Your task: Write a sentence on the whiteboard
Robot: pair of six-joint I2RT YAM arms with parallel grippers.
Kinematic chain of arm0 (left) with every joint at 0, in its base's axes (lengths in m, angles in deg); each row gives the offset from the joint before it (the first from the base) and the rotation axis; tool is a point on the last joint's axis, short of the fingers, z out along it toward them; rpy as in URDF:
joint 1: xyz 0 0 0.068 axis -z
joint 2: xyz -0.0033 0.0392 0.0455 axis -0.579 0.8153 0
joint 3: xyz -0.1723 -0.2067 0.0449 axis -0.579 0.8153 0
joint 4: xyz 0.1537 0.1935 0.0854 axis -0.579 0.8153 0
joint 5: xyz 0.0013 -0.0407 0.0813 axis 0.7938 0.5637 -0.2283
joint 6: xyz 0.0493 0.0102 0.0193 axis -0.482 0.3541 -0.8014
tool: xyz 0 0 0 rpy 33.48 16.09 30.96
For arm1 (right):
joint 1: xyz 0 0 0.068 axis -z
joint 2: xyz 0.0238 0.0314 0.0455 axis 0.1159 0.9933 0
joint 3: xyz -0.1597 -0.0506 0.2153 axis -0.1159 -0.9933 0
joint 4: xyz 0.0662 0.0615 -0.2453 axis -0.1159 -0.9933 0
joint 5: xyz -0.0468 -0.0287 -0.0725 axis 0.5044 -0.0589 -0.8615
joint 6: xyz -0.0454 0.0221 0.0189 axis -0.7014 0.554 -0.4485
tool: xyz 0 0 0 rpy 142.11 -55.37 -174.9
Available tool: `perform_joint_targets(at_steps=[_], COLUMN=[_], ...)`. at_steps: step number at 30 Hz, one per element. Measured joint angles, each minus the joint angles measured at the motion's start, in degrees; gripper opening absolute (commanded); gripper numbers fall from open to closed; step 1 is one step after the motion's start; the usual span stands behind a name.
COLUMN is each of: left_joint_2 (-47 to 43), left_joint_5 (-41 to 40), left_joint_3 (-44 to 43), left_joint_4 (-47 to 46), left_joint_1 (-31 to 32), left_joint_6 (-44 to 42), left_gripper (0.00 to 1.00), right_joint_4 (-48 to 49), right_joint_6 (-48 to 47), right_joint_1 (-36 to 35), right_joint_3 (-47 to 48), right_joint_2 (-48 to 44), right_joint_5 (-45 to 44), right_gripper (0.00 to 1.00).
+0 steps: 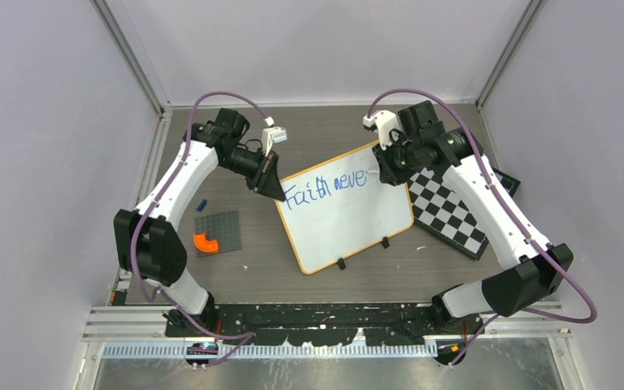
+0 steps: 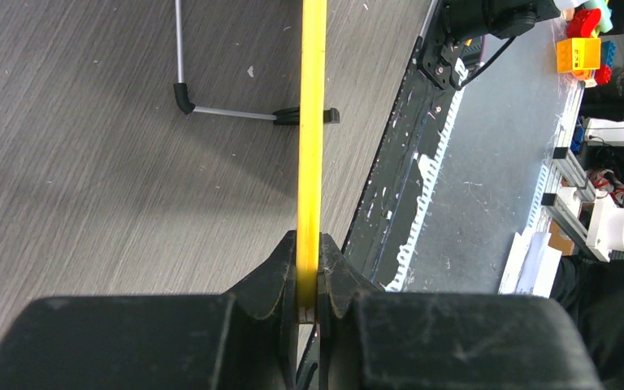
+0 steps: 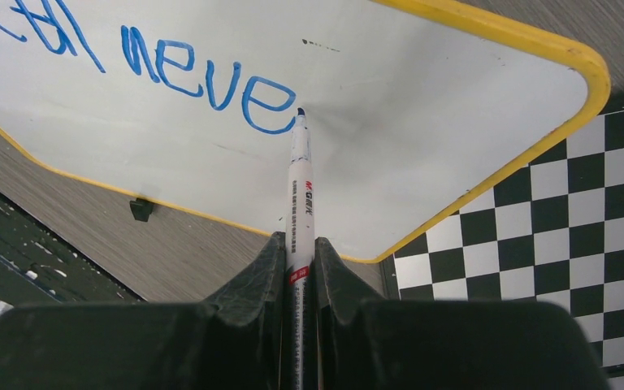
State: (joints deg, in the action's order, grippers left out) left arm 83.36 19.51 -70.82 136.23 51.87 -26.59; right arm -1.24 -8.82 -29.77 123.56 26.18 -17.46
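The whiteboard [image 1: 345, 219], white with a yellow frame, lies tilted on the table's middle and bears blue writing "Faith neve" [image 1: 325, 188]. My left gripper [image 1: 275, 192] is shut on the board's yellow edge [image 2: 312, 122] at its left corner. My right gripper [image 1: 380, 174] is shut on a white marker [image 3: 301, 195]. The marker's blue tip [image 3: 300, 112] stands just right of the last "e" [image 3: 264, 106] and touches the board [image 3: 422, 106].
A black-and-white checkered board [image 1: 448, 213] lies right of the whiteboard, partly under its corner. A grey baseplate [image 1: 218, 231] with an orange piece [image 1: 206, 242] sits to the left, a small blue object [image 1: 201, 203] beside it. A black rail [image 1: 309, 315] runs along the near edge.
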Motion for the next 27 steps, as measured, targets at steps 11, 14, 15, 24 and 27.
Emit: perform_joint_targets(at_steps=[11, 14, 15, 24, 27], left_joint_2=[0.0, 0.0, 0.0, 0.0, 0.0], left_joint_5=[0.0, 0.0, 0.0, 0.0, 0.0], left_joint_3=[0.0, 0.0, 0.0, 0.0, 0.0], left_joint_4=[0.0, 0.0, 0.0, 0.0, 0.0], left_joint_1=[0.0, 0.0, 0.0, 0.0, 0.0], left_joint_6=[0.0, 0.0, 0.0, 0.4, 0.5], left_gripper=[0.00, 0.00, 0.00, 0.00, 0.00], right_joint_4=[0.8, 0.9, 0.9, 1.2, 1.1], right_joint_6=[-0.3, -0.5, -0.6, -1.1, -1.1], right_joint_1=[0.0, 0.0, 0.0, 0.5, 0.6], right_joint_3=[0.0, 0.0, 0.0, -3.0, -4.4], right_joint_2=[0.2, 0.2, 0.2, 0.2, -0.3], right_joint_5=[-1.3, -1.6, -1.7, -2.1, -2.1], right_gripper=[0.00, 0.00, 0.00, 0.00, 0.00])
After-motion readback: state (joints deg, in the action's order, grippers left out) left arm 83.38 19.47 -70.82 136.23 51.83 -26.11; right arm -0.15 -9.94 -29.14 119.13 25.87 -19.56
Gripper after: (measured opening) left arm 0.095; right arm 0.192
